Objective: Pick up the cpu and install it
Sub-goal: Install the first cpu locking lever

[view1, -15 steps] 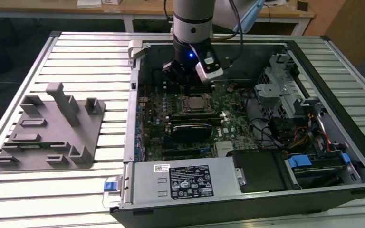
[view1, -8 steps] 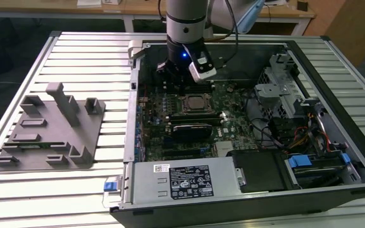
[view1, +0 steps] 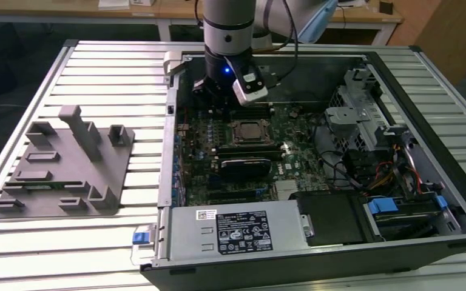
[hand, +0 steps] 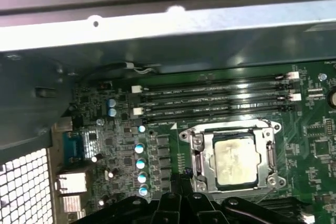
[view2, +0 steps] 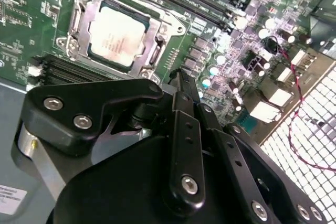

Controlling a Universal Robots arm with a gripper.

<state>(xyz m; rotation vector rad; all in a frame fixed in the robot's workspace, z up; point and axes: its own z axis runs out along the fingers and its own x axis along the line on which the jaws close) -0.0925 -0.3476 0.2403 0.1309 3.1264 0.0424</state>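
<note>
Gripper (view1: 216,91) hangs inside the open PC case (view1: 427,115), over the board's far edge, just beyond the socket (view1: 250,131). The fingers are fully shut, nothing visibly held in either wrist view.

cpu (view2: 116,34) sits in the socket, silver top up, metal frame around it; also visible in the first wrist view (hand: 235,162) and the exterior view (view1: 251,129). Gripper is clear of it, not touching.

Arm (view1: 229,27) comes down near vertical from the top of the exterior view, wrist camera block (view1: 249,85) on its side, cable looping off behind.

RAM slots (hand: 215,98) run alongside the socket, between it and the case wall. Power supply (view1: 237,230) and drive bay with blue tabs (view1: 383,205) at the near end of the case.

Case lies on its side on a slatted metal table (view1: 111,79). Grey plastic tray (view1: 63,170) with upright posts on the exterior view's left, well apart from the case. Wooden desks (view1: 144,12) behind
</note>
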